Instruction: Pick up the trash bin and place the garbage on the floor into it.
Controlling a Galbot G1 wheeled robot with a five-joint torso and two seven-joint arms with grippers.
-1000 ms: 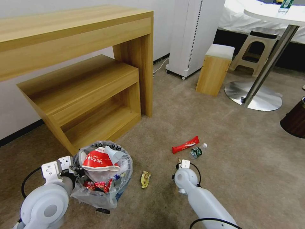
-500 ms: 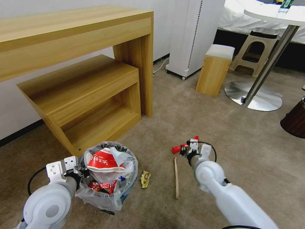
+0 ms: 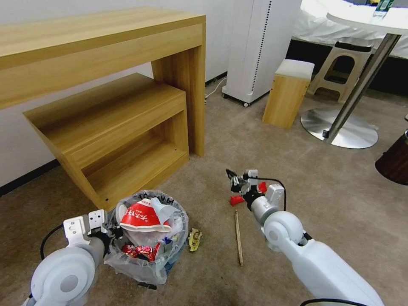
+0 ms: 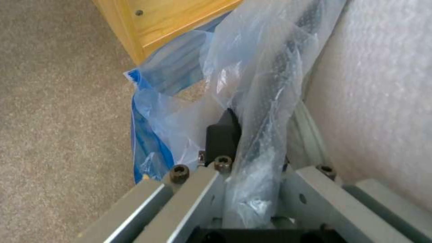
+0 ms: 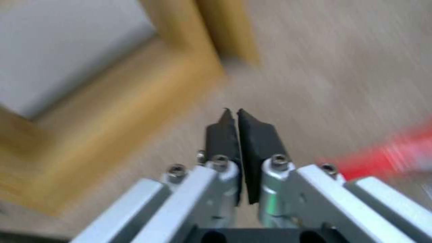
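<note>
The trash bin [image 3: 146, 250] stands on the floor [image 3: 331, 212] at the lower left, its clear liner heaped with garbage, a red-white packet [image 3: 142, 214] on top. My left gripper [image 3: 114, 231] is shut on the bin's left rim; the left wrist view shows a black finger [image 4: 222, 135] pressed against the bag-covered rim [image 4: 270, 84]. My right gripper [image 3: 233, 178] hangs shut and empty above the carpet, its fingertips [image 5: 235, 116] together. Beneath it lies a red wrapper [image 3: 236, 199], blurred red [image 5: 387, 155] in the right wrist view. A wooden stick [image 3: 239, 238] and a yellow wrapper [image 3: 194, 239] lie between arm and bin.
A wooden desk with a low shelf [image 3: 127, 123] stands right behind the bin. Farther back are a white appliance [image 3: 259, 46], a small wooden stool [image 3: 287, 91], a round table's metal base [image 3: 340, 127] and a dark pot [image 3: 393, 159] at the right edge.
My right gripper has risen from the floor and moved forward, shut and empty, uncovering the wooden stick; its arm now hides the small bottle. The bin has shifted slightly right with my left gripper.
</note>
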